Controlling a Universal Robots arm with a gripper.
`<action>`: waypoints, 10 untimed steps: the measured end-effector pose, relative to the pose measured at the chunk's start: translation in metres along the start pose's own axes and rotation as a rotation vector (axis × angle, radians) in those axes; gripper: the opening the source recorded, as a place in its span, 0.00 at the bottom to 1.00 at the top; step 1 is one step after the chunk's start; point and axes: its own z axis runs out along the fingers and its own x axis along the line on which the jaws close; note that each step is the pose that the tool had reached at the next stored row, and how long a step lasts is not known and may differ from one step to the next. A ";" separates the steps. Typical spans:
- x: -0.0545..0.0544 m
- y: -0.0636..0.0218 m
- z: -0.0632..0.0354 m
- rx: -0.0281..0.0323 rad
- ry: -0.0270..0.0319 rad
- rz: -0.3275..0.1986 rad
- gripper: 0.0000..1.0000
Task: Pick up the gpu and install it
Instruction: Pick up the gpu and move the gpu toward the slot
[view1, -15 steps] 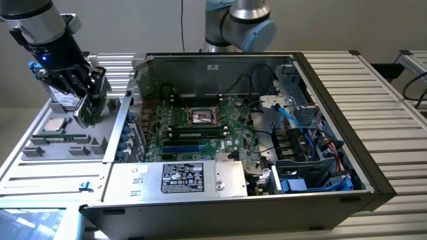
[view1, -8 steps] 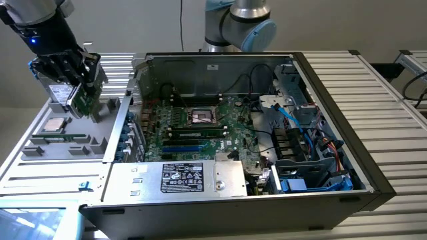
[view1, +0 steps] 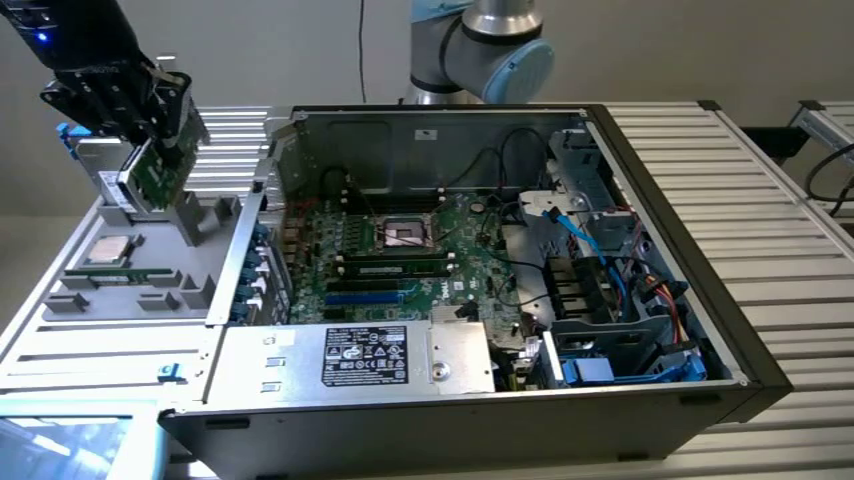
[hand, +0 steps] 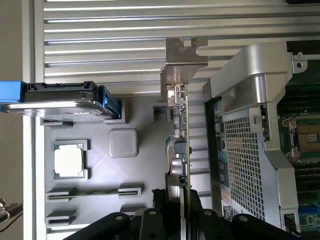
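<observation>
Grey parts tray (view1: 120, 305) at the exterior view's upper left lies below the gripper (view1: 163, 140), jaws clamped on the gpu (view1: 158, 175) held long-axis roughly level, open case (view1: 387, 150) toward that view's right

You can see the gpu (hand: 181, 125) has a bare silvery metal end bracket and a green board with a slight sheen. The pincer (hand: 180, 197) looks matt black, perhaps plastic. The parts tray (hand: 100, 170) is smooth matt grey plastic, the tabletop (hand: 100, 45) ribbed satin metal, the computer case (hand: 245, 150) dull perforated sheet metal.
</observation>
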 end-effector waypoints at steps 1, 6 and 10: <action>-0.001 0.0004 -0.0045 0.0004 0.0000 0.001 0.29; -0.010 0.0028 -0.0269 0.0024 0.0011 0.003 0.29; -0.027 0.0049 -0.0419 0.0027 0.0029 0.003 0.29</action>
